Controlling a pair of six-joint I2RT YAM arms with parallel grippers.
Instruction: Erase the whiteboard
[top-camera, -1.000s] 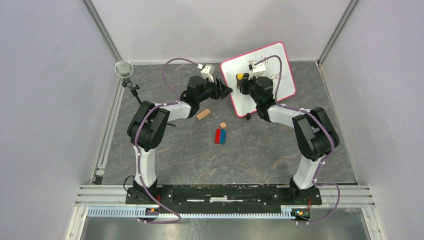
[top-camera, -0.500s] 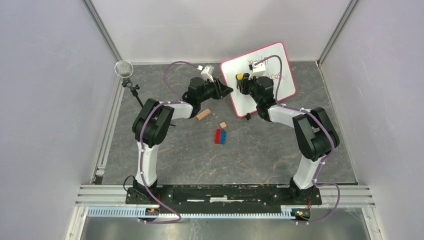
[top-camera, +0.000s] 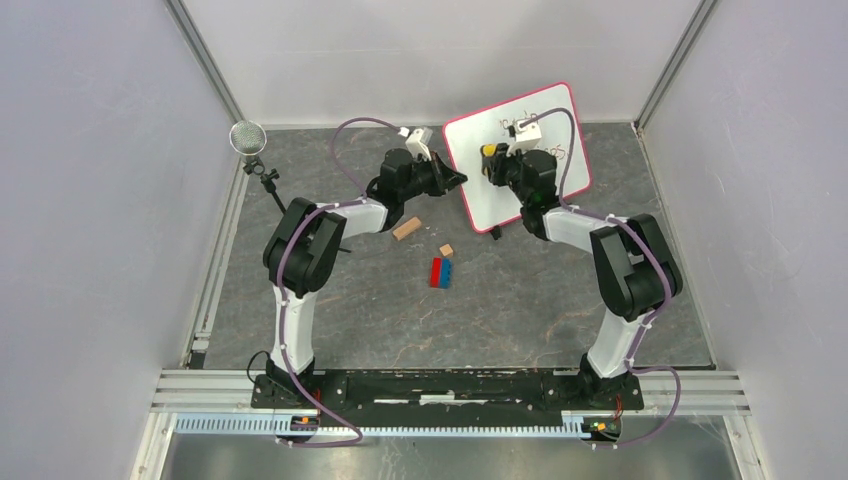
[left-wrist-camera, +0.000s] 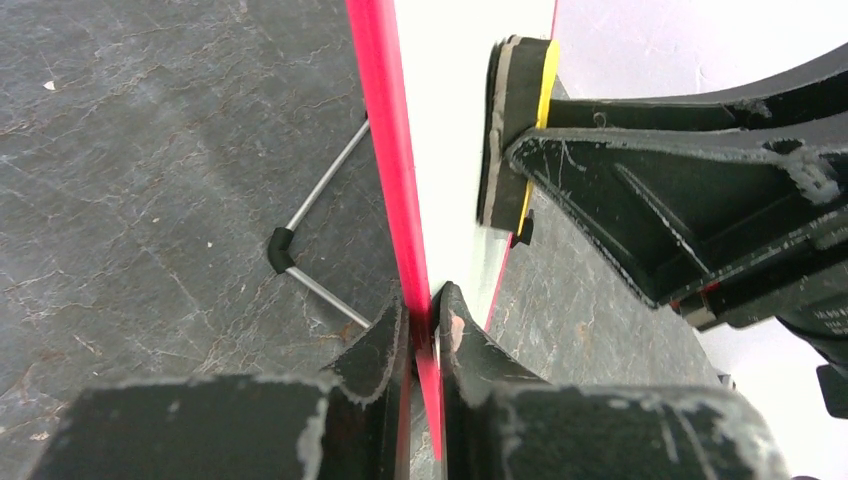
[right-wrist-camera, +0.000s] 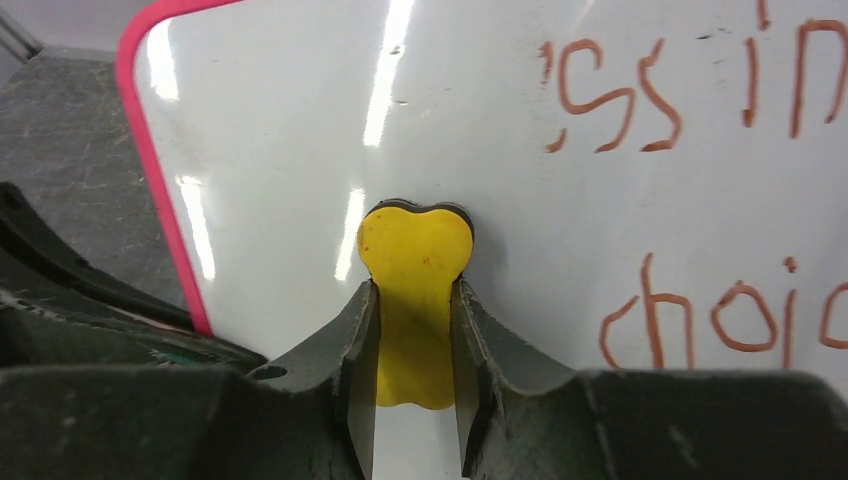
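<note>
Yellow eraser (right-wrist-camera: 415, 245) clamped in right end effector (right-wrist-camera: 414, 300), left end effector (left-wrist-camera: 425, 312) pinching whiteboard (right-wrist-camera: 300, 120) edge, blocks (top-camera: 441, 271) nearby

- The whiteboard (top-camera: 478, 198) is a white rectangle with rounded corners and a thin red-pink frame. It stands propped at a tilt at the far side of the table (top-camera: 380, 310), right of centre, turned askew so one corner points toward the arms.
- A thin wire leg (left-wrist-camera: 320, 200) with a dark elbow props it up from behind.
- Reddish-brown handwriting covers the right part of its face (right-wrist-camera: 560, 140); the left part is bare white.
- Its left frame edge (left-wrist-camera: 385, 150) is pinched in the left gripper (left-wrist-camera: 428, 310).
- The eraser (right-wrist-camera: 415, 245), yellow with a dark pad, lies flat against the board's face, clamped in the right gripper (right-wrist-camera: 413, 292).
</note>
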